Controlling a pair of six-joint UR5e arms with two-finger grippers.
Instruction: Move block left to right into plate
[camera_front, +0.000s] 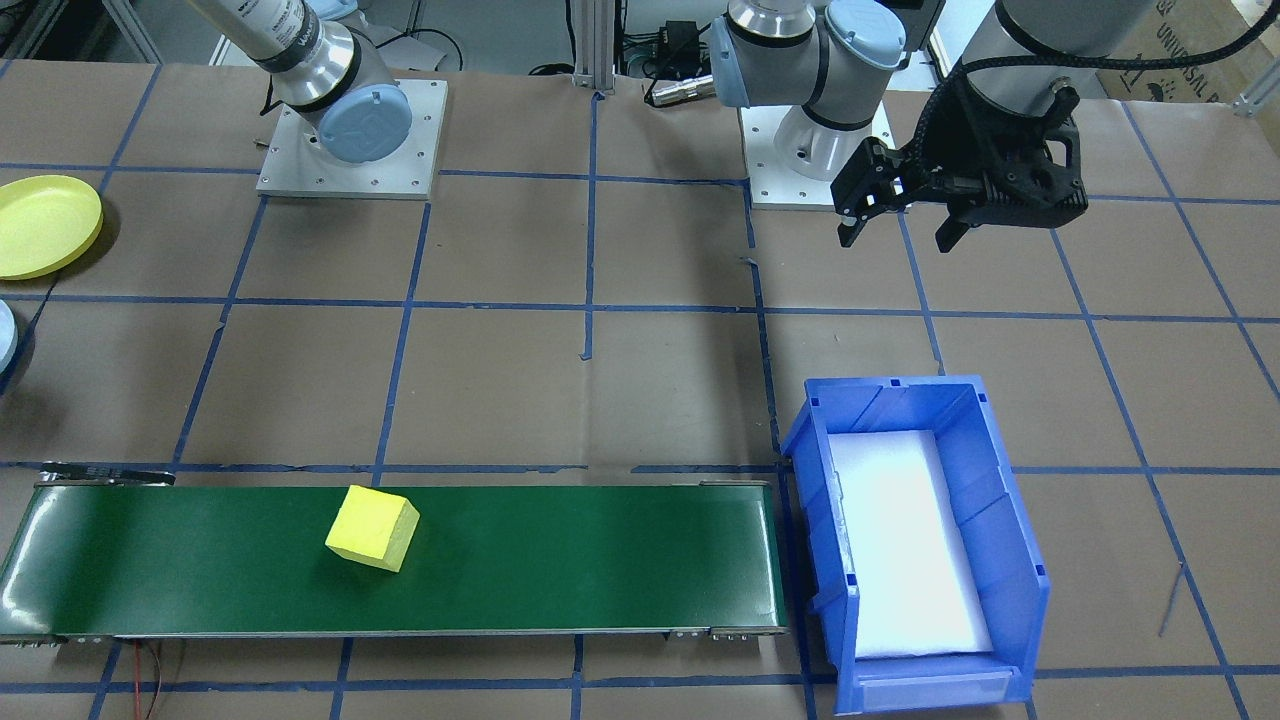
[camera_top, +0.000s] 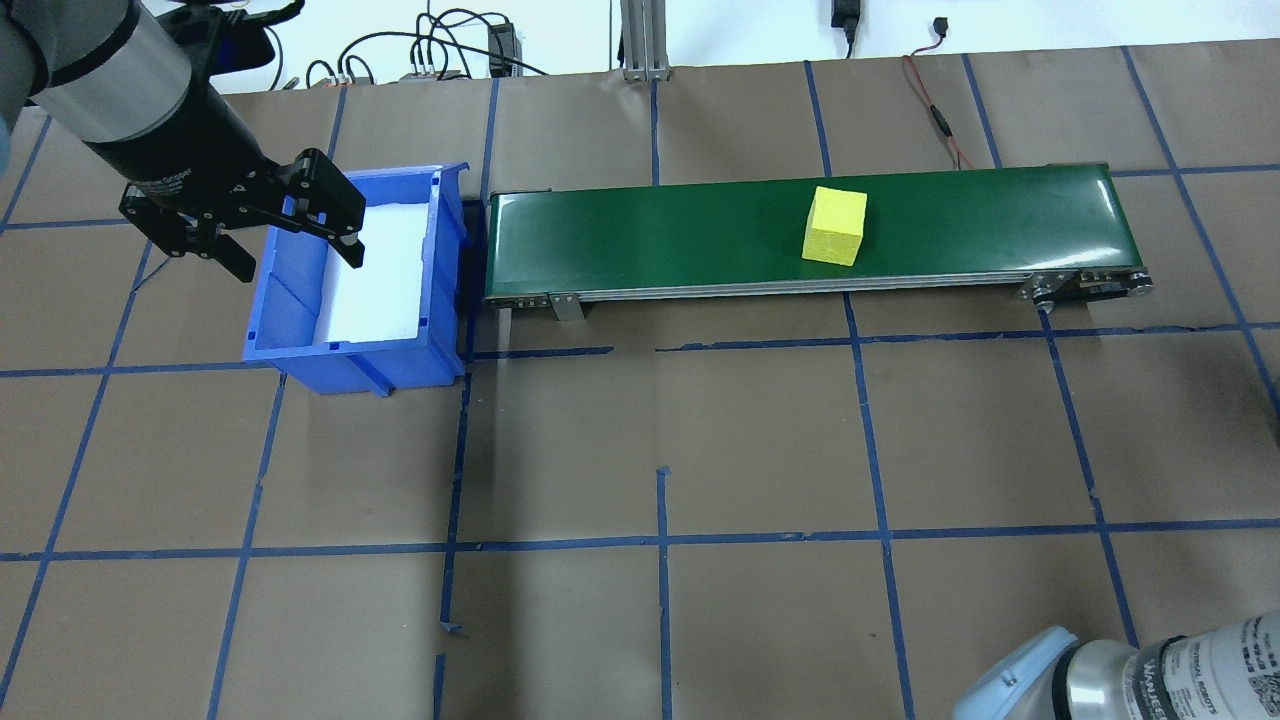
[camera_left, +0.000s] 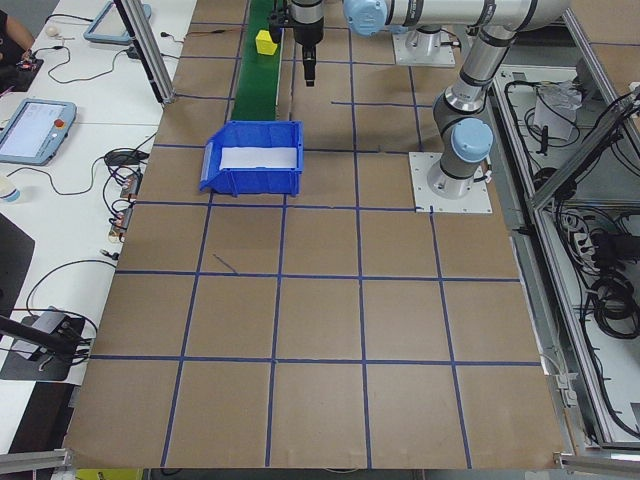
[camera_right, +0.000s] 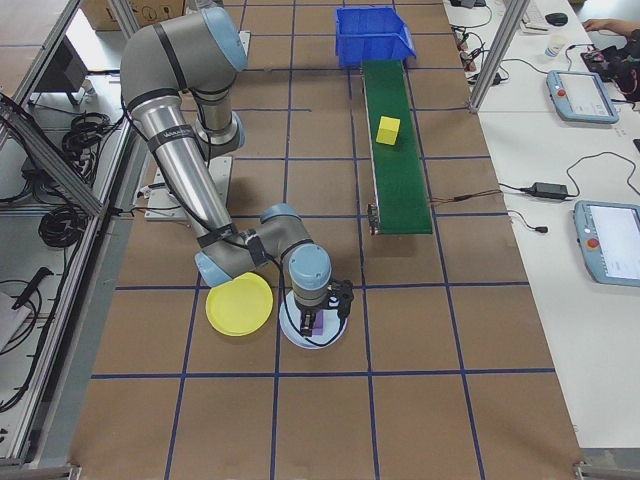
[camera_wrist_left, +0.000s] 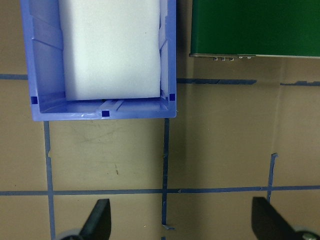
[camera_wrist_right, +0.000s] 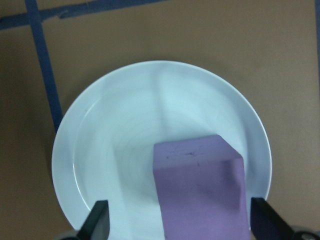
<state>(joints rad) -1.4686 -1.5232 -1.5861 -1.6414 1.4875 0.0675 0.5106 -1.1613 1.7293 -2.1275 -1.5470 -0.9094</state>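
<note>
Purple block (camera_wrist_right: 200, 187) is being hovered over, fingers apart, in a pale plate (camera_wrist_right: 100, 165), while the yellow block (camera_front: 372, 527) is being left on the conveyor (camera_front: 560, 560), left fingers also apart.

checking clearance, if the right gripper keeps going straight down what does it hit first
Most likely the purple block between its open fingers, lying in the pale blue plate. How far above it sits is unclear.

Left end effector (camera_top: 290, 225) hangs with fingers spread; right end effector (camera_wrist_right: 177, 220), low, seems spread too.
</note>
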